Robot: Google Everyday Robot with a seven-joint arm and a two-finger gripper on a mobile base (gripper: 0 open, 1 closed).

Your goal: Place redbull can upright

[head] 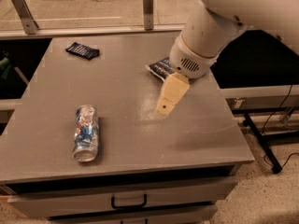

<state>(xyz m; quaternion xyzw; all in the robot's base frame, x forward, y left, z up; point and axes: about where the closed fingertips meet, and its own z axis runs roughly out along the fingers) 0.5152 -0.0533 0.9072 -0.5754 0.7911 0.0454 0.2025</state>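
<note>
The redbull can (85, 133) lies on its side on the grey table (126, 139), near the front left, with its silver top facing the front edge. My gripper (167, 99) hangs from the big white arm (205, 36) over the table's middle right. It points down and to the left and is well apart from the can, to the can's right. Nothing shows in the gripper.
A dark-blue snack bag (160, 67) lies at the back right, mostly hidden behind the arm. A small flat dark-blue packet (82, 50) lies at the back left. A drawer with a handle (128, 202) sits under the front edge. Railing posts (148, 6) stand behind the table.
</note>
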